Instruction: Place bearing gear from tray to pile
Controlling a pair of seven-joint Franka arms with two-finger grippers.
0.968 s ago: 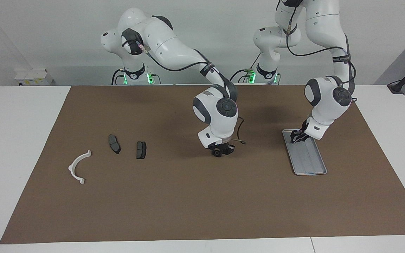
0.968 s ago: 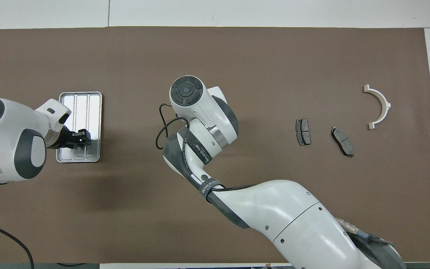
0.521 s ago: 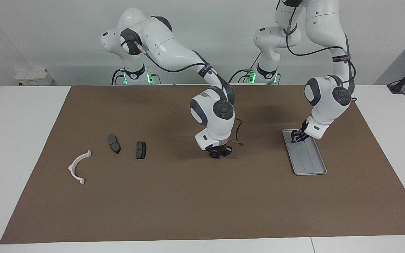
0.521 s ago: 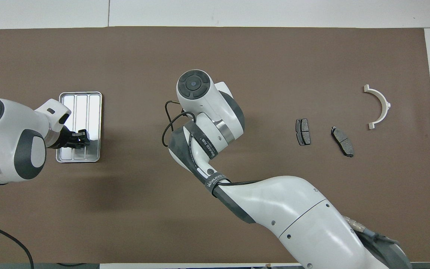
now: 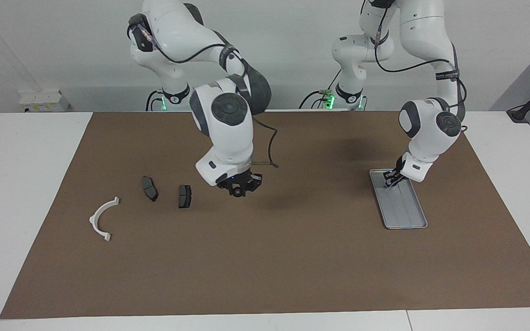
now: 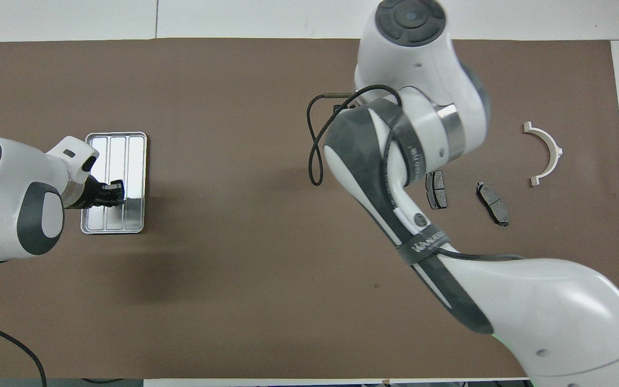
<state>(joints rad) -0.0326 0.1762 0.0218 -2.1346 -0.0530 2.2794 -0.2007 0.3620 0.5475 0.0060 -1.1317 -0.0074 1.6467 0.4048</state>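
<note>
Since the earlier frame, the right arm had swung from the middle of the brown mat (image 5: 265, 257) toward its own end of the worktop (image 5: 25, 184), and the right gripper (image 5: 239, 185) now hung in the air over bare mat, just beside the nearer of the two brake pads (image 5: 184, 196). A small dark part, presumably the bearing gear (image 5: 237, 191), showed between its jaws; the jaws were closed upon it, though its shape could not be made out. In the overhead view that gripper was hidden beneath the arm's own wrist.

Over the same interval the left gripper (image 5: 390, 179) had drawn its jaws partly together. It stood low over the end of the tray (image 5: 407, 216) nearer the robots, tips at or close to the tray floor; nothing could be seen between them.

The tray lay toward the left arm's end of the worktop, showing only its ridged floor. The pile lay toward the right arm's end: the second brake pad (image 5: 149, 188) beside the first, and the white bracket (image 5: 102, 219) farther from the robots, all apart from one another.
</note>
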